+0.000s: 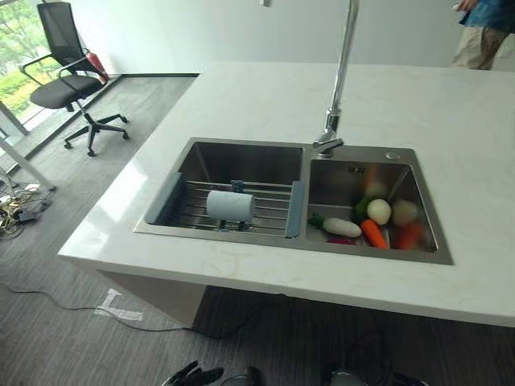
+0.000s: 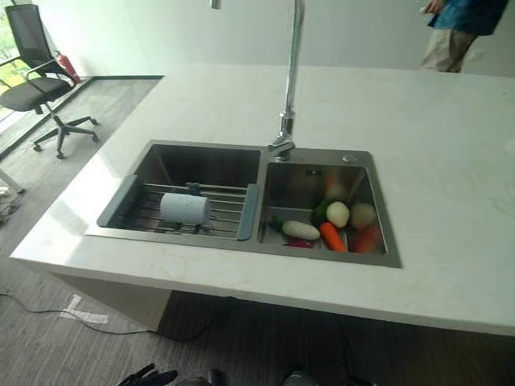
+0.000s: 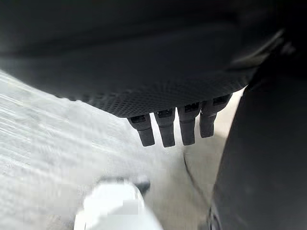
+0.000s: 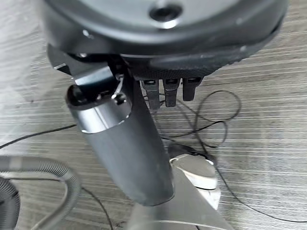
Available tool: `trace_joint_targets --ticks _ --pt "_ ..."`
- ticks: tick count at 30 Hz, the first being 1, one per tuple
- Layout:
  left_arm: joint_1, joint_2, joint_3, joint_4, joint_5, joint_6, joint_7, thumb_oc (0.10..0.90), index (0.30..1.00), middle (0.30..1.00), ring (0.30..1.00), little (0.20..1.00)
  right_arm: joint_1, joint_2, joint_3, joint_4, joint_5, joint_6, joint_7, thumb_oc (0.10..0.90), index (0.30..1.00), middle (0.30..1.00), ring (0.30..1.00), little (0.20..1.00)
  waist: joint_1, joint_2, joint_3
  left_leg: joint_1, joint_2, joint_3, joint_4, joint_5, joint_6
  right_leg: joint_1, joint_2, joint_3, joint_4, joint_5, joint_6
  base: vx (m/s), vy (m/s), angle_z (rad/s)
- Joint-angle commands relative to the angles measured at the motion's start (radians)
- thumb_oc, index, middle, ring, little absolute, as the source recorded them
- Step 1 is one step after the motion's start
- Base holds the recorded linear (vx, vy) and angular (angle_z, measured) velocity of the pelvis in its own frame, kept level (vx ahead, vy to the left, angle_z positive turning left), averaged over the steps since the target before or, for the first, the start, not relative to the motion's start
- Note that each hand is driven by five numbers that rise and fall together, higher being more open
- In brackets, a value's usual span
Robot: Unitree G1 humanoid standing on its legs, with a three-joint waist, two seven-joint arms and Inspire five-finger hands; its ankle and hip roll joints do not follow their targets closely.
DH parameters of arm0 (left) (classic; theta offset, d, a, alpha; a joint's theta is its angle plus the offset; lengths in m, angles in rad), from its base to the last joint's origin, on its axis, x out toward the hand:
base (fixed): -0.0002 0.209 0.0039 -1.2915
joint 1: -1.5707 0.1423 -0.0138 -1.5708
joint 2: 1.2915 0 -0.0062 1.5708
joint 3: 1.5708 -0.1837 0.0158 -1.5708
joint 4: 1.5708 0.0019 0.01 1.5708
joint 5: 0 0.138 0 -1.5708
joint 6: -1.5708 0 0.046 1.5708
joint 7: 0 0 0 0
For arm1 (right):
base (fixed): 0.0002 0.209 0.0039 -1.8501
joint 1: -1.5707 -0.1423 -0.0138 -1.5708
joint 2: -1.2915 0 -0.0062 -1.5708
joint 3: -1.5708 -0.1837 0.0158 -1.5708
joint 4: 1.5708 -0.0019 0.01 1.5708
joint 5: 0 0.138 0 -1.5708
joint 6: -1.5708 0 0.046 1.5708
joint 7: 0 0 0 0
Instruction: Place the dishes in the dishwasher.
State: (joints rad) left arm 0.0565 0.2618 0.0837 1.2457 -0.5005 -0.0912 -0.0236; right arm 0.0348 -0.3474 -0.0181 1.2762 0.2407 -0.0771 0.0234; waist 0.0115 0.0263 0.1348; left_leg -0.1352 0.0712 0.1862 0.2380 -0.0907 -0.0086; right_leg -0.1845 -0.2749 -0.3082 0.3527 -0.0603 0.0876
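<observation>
The left hand (image 3: 177, 125) is seen in the left wrist view with its fingers (image 3: 167, 128) held straight and side by side, pointing away from the palm, and nothing is held between them. In the left eye view the same hand (image 1: 191, 375) is found at the lower edge, hanging low with its dark fingers spread loosely. The right hand (image 4: 165, 93) is shown in the right wrist view with its fingers (image 4: 152, 94) extended straight, empty, and pointed toward the floor.
</observation>
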Motion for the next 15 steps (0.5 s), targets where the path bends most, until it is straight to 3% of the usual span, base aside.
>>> trace_joint_targets --ticks 1,7,10,12,13,15 --pt "-0.019 0.114 0.04 -0.061 0.055 -0.186 0.202 0.8 0.9 0.9 0.9 0.9 -0.021 -0.046 -0.035 0.024 0.026 -0.012 0.008 0.8 0.9 0.9 0.9 0.9 0.002 0.013 0.033 0.006 -0.003 -0.009 0.062 -0.167 -0.034 0.112 0.021 0.002 -0.053 -0.16 0.068 0.05 0.071 0.26" --pt "0.002 0.295 0.183 -0.206 0.153 -0.288 0.466 0.8 0.9 0.9 0.9 0.9 -0.018 -0.068 -0.039 0.037 0.024 -0.013 0.027 0.8 0.9 0.9 0.9 0.9 0.039 0.026 0.023 0.0 -0.012 -0.025 0.062 -0.169 -0.028 0.126 0.006 -0.022 -0.053 -0.168 0.076 0.01 0.066 0.08" --pt "0.018 0.389 0.272 -0.368 0.282 -0.339 0.641 0.8 0.9 0.9 0.9 0.9 -0.017 -0.054 -0.029 0.043 0.034 -0.014 0.009 0.8 0.9 0.9 0.9 0.9 0.063 0.028 0.014 -0.001 -0.015 -0.032 0.062 -0.171 -0.024 0.133 -0.001 -0.036 -0.053 -0.171 0.081 0.0 -0.006 0.08" --pt "0.026 0.458 0.313 -0.477 0.347 -0.368 0.703 0.8 0.9 0.9 0.9 0.9 -0.011 -0.044 -0.025 0.042 0.055 -0.017 0.003 0.8 0.9 0.9 0.9 0.9 0.074 0.028 0.012 -0.001 -0.015 -0.038 0.062 -0.173 -0.023 0.139 -0.001 -0.043 -0.053 -0.175 0.081 0.01 -0.041 0.19" --pt "0.025 0.476 0.322 -0.507 0.338 -0.348 0.695 0.8 0.9 0.9 0.9 0.9 -0.01 -0.043 -0.023 0.041 0.06 -0.017 0.001 0.8 0.9 0.9 0.9 0.9 0.076 0.028 0.011 -0.001 -0.015 -0.039 0.062 -0.174 -0.022 0.14 -0.001 -0.044 -0.053 -0.177 0.081 0.03 -0.063 0.2" --pt "0.014 0.585 0.385 -0.666 0.427 -0.402 0.71 0.8 0.9 0.9 0.9 0.9 -0.003 -0.029 -0.017 0.034 0.082 -0.02 -0.006 0.8 0.9 0.9 0.9 0.9 0.085 0.03 0.002 -0.002 -0.014 -0.043 0.062 -0.179 -0.022 0.144 0.002 -0.048 -0.053 -0.184 0.082 0.05 -0.075 0.18"
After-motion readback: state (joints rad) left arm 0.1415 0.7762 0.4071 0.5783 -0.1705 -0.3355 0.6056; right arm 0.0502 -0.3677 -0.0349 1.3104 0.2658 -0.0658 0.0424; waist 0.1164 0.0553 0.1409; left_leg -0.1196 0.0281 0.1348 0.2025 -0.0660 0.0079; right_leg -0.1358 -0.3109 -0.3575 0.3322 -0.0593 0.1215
